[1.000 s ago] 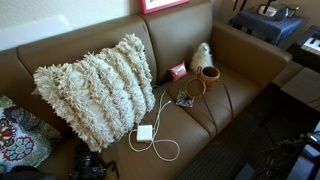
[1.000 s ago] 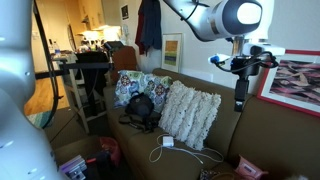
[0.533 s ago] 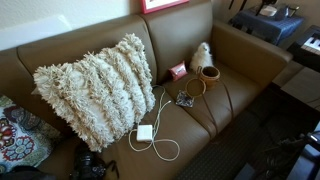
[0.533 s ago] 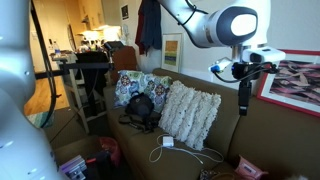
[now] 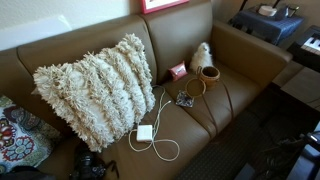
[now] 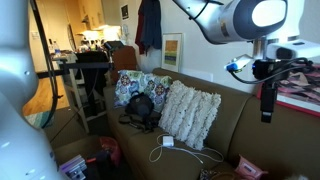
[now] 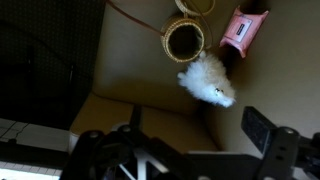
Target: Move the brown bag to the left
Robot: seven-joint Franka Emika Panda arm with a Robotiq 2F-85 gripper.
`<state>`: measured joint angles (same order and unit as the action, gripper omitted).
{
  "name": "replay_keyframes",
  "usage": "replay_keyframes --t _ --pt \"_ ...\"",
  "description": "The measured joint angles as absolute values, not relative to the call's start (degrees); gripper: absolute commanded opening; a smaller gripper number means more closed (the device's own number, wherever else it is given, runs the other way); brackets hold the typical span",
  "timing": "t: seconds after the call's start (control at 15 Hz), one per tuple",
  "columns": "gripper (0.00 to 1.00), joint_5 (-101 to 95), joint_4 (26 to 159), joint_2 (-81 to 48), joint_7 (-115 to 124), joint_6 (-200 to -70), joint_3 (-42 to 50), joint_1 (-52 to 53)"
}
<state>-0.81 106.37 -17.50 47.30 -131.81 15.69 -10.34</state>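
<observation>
The brown bag point(image 5: 209, 72) is a small round tan bucket standing on the right seat cushion of the brown couch point(image 5: 235, 50), with its round lid point(image 5: 191, 87) lying open in front of it. In the wrist view the bag point(image 7: 185, 41) shows its dark mouth from above, far below the camera. My gripper point(image 7: 200, 135) is open and empty, high above the couch and apart from the bag. In an exterior view the gripper point(image 6: 266, 103) hangs pointing down in front of the wall. The bag does not fully show in that view.
A white fluffy plush point(image 5: 201, 55) point(image 7: 207, 80) and a small pink box point(image 5: 178, 71) point(image 7: 243, 30) sit right beside the bag. A large shaggy pillow point(image 5: 95, 88) leans on the backrest to the left. A white charger with its cable point(image 5: 146, 132) lies on the seat.
The arm and gripper have moved to the right in the exterior view that shows them. The bag and the other things on the couch have not moved.
</observation>
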Motion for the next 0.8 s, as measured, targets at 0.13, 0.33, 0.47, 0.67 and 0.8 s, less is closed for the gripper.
replay_keyframes --t 0.13,0.33,0.47,0.67,0.8 --pt "1.0 -0.8 106.1 -17.5 47.3 -131.1 15.9 -10.7" --pt "1.0 -0.8 106.0 -18.4 47.3 -130.3 15.9 -10.7" --pt "1.0 -1.3 106.0 -20.4 48.0 -128.9 15.9 -10.4" --pt "1.0 -2.4 105.4 -25.2 48.9 -128.1 15.9 -9.7" --pt "1.0 -2.7 103.9 -29.0 49.2 -128.1 15.9 -9.3"
